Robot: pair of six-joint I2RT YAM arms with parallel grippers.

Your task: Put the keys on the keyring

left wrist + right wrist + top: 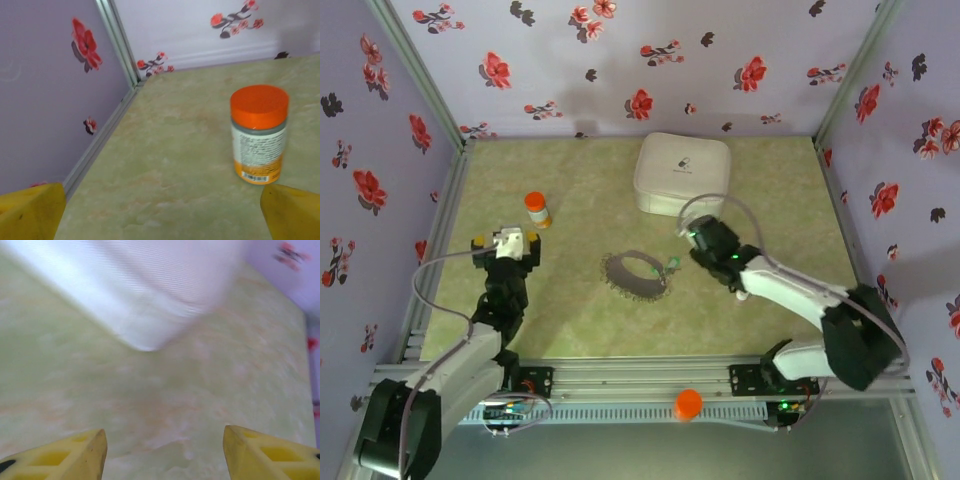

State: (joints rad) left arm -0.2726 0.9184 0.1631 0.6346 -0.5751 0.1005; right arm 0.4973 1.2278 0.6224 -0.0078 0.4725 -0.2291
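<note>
Dark keyring (pixel 638 274) lies between the two jaws, seemingly untouched.

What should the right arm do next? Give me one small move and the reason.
Probably pull the right jaws back and rightward, away from the green key lying by the right edge of the keyring. The jaws stand open and empty, and they aim at the white case, away from the key.
</note>
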